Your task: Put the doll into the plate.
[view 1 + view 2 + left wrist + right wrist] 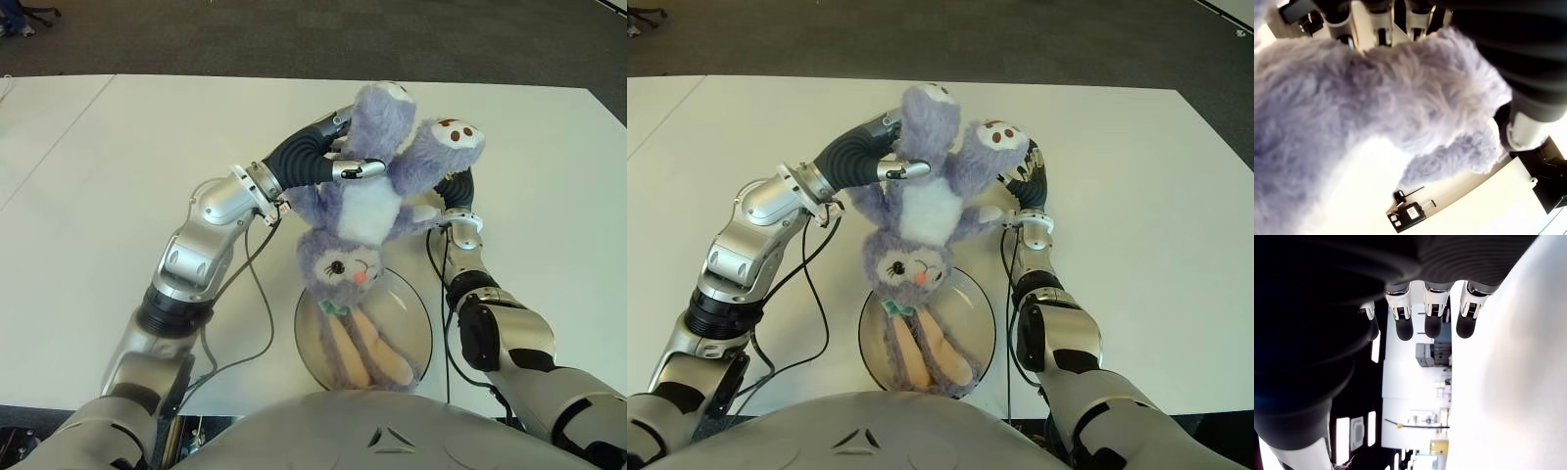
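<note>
Doll (pixel 361 211): purple plush bunny, upside-down, left hand (pixel 345 168).

The doll (pixel 358 211) was plush, its lilac fur long and shaggy, with a smoother white cloth belly and matt peach cloth along its ears near the bottom centre. The plate (pixel 416 323) beneath looked like clear, glossy glass or plastic. The table (pixel 118 176) was a smooth, matt white. The left hand (pixel 358 168) showed polished metal on a finger, beyond a ribbed black rubbery wrist sleeve. The right hand's fingertips (pixel 1432 318) were matt black with silvery metal-looking knuckles.
</note>
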### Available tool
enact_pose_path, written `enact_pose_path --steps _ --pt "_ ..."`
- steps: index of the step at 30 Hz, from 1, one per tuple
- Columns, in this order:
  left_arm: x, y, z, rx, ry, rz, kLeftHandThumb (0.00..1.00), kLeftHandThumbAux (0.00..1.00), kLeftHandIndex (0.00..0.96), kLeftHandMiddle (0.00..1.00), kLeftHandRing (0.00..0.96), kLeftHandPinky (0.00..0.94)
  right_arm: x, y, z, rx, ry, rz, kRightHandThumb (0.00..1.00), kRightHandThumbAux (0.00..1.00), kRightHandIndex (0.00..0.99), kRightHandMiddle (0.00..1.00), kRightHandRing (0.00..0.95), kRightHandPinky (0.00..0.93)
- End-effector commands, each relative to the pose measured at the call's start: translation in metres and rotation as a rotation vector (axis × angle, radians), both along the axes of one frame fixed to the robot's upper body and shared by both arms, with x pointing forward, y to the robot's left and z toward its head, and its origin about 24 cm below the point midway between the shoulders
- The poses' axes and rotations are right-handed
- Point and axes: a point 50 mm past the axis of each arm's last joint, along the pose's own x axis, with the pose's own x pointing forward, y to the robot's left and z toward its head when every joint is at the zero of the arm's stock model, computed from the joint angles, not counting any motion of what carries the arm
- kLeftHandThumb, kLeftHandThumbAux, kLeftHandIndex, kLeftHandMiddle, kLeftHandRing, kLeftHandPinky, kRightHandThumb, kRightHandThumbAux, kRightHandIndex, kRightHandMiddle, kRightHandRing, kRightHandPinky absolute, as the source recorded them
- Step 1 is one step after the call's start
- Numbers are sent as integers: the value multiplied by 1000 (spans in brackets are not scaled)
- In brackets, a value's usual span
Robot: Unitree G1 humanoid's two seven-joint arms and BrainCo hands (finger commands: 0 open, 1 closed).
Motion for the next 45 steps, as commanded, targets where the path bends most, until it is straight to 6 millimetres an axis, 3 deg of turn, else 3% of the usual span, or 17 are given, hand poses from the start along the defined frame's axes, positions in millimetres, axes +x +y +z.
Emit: enact_pose_path --steps 1,18,38,41,42,44,45 --pt "7 -5 -26 135 97 -56 234 556 46 105 118 156 -96 9 -106 49 454 -7 44 777 31 0 0 0" --pt "9 -11 -27 83 66 -94 450 628 81 126 163 241 -96 12 -107 26 468 -14 78 775 25 0 0 0" --pt "16 -13 -31 52 63 -50 455 662 92 158 210 286 -97 15 -108 56 461 -25 95 787 19 0 0 0" --pt "19 -14 -32 58 41 -27 487 666 157 178 230 307 -98 15 -109 89 455 -36 94 791 33 0 0 0" --pt "19 -14 -32 58 33 -20 646 697 349 265 294 347 -98 15 -108 96 450 -39 105 790 45 0 0 0" --pt "21 -14 -32 58 11 -4 696 704 408 328 353 404 -98 15 -108 111 442 -47 110 792 53 0 0 0" --pt "22 -15 -31 57 3 3 797 681 394 462 487 531 -98 15 -108 117 441 -50 122 796 63 0 0 0"
